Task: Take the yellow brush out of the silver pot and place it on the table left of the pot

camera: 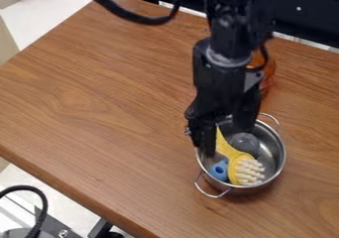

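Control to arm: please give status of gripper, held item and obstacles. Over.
Gripper open, at the metal pot. Nothing clamped; yellow brush lies in pot, near blue item. Orange object beyond pot, partly hidden.

Sporting a glossy black arm of blocky segments [218, 81], wearing a dull grey ring [227, 60] above the black two-finger claw [226, 140], looping a thick black cable [132, 16], showing a small silvery screw [187, 131] low down.

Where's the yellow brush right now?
The yellow brush lies in the metal pot at the camera view's lower right, beside the blue object, beneath the gripper.
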`<state>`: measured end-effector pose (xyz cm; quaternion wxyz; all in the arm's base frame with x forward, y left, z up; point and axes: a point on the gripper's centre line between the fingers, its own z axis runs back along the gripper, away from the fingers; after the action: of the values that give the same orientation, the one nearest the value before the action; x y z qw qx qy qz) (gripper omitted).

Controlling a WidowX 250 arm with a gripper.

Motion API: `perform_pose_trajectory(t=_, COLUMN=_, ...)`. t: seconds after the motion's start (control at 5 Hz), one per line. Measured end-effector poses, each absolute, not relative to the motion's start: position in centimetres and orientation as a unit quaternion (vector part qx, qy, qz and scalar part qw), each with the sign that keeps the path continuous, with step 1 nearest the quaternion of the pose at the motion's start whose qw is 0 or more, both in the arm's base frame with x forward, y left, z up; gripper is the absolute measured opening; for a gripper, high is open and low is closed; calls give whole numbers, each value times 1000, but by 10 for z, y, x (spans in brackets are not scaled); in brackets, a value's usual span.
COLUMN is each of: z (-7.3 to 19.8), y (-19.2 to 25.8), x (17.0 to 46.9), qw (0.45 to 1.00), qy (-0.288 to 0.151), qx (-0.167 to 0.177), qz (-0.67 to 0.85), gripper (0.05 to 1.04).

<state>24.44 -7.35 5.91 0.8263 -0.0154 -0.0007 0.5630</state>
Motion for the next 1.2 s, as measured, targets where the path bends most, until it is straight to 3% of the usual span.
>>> perform_pose_trajectory(t=1.2, z=42, y=-82, x=245, qw=832, qy=-20, qx=-20, qz=554, gripper=999)
